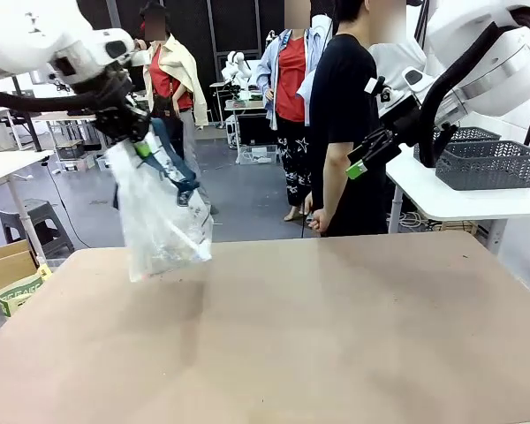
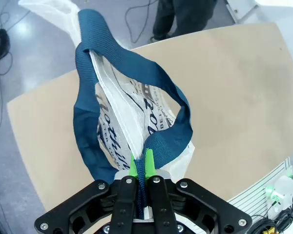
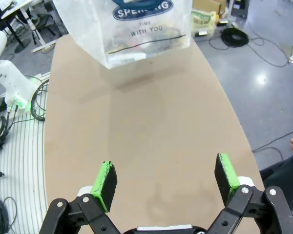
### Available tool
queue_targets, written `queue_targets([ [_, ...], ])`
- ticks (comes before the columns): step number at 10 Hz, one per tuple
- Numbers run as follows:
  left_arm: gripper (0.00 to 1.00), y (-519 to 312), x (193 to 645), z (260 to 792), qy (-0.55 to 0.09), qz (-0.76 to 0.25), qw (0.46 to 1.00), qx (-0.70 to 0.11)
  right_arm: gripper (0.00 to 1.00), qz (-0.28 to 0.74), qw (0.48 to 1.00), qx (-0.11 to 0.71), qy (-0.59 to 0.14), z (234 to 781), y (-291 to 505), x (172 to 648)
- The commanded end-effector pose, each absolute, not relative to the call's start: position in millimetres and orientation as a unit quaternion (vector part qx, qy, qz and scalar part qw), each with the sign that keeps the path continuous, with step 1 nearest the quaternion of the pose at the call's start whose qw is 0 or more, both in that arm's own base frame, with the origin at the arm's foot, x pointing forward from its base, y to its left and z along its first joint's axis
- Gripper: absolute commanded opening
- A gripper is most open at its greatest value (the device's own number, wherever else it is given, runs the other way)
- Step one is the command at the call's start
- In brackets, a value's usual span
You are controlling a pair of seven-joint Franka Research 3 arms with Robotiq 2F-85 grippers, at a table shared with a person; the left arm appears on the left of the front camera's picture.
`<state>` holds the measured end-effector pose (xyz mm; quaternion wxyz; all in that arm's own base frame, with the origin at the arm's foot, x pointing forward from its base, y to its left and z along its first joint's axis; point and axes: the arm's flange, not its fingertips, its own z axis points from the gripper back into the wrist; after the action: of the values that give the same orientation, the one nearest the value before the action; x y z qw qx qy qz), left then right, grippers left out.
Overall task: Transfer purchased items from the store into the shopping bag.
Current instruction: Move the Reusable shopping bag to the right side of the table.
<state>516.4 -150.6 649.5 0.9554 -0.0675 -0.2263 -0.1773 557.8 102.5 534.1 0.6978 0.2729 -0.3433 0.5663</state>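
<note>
left gripper point(image 2: 140, 168) sits at the bottom of its wrist view with the jaws pinched tight together on a navy blue strap handle point(image 2: 158, 141) of the shopping bag point(image 2: 118, 109); the green pads point(image 2: 134, 165) press the strap from both sides. the bag hangs below the grip, its whitish plastic gathered and folded, dark print showing on the creased wall, and the second navy handle point(image 2: 85, 107) loops loose beside it. in the front view the same gripper point(image 1: 141, 146) is up at the left, and the bag point(image 1: 159, 221) dangles from it, tilted, its lower end seeming just above the far left part of the table point(image 1: 291, 336), a faint shadow under it.

right gripper point(image 3: 163, 183) has its jaws spread wide with nothing between them, the green pads point(image 3: 106, 181) well apart over the bare brown tabletop point(image 3: 151, 131). farther along in that view the bag point(image 3: 132, 29) hangs above the far end of the table, its navy oval logo and printed lines facing the camera. in the front view the right gripper point(image 1: 360, 161) is raised at the right, above the table's far edge, well apart from the bag.

beyond the table a person in a black t-shirt point(image 1: 344, 124) stands at the far side with one hand point(image 1: 315, 218) low by the edge. to the right, a dark grey mesh basket point(image 1: 486, 163) rests on a white side table point(image 1: 459, 199).
</note>
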Motion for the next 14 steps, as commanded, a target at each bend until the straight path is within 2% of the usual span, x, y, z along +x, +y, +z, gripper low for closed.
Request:
queue_targets([
  [1, 0.00, -118, 487, 649, -0.247, -0.177, 0.952, -0.043, 1.00, 0.567, 0.698, 0.276, -0.341, 532, 103, 557],
  [7, 0.00, -53, 454, 642, -0.221, -0.183, 0.958, -0.010, 1.00, 0.567, 0.698, 0.276, -0.341, 532, 103, 557],
  [8, 0.00, -50, 457, 639, -0.232, -0.156, 0.960, -0.014, 1.00, 0.567, 0.698, 0.276, -0.341, 532, 103, 557],
  [9, 0.00, -62, 460, 632, -0.208, -0.177, 0.962, -0.021, 1.00, 0.567, 0.698, 0.276, -0.341, 532, 103, 557],
  [14, 0.00, -61, 462, 622, -0.197, -0.176, 0.964, -0.021, 1.00, 0.567, 0.698, 0.276, -0.341, 532, 103, 557],
])
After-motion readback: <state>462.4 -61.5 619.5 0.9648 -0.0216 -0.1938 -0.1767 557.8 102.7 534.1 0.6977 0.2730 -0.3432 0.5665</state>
